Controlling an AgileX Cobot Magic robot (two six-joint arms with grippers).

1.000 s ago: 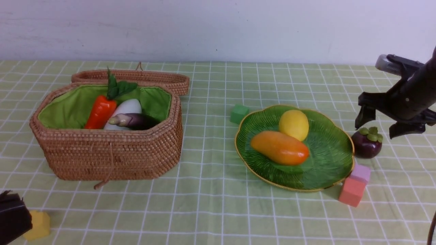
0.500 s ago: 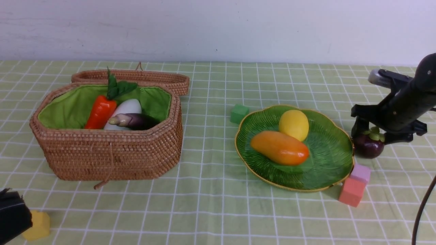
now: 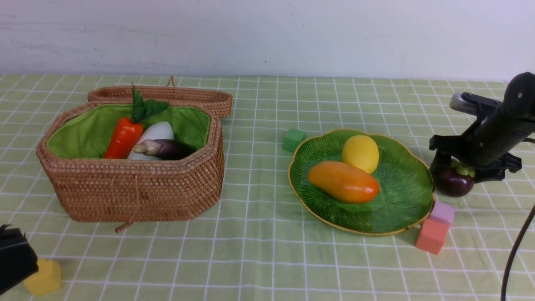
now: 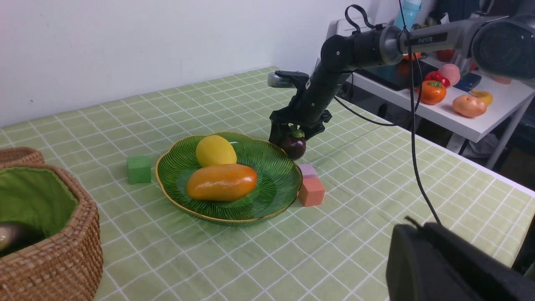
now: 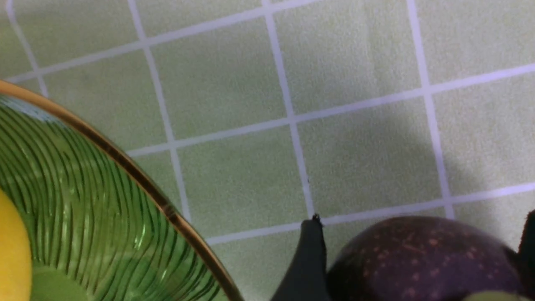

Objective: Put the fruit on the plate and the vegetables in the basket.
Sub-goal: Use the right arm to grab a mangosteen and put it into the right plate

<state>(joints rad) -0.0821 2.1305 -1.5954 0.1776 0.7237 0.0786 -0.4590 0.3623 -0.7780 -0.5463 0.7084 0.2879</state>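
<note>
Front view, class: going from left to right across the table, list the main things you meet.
Yellow cube → basket → green cube → plate → mangosteen

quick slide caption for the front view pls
Open right gripper straddles the round dark purple mangosteen beside the green leaf-shaped plate.

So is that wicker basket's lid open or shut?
Open. The lid lies flipped back behind the basket, so its green lining, carrot and eggplant show.
</note>
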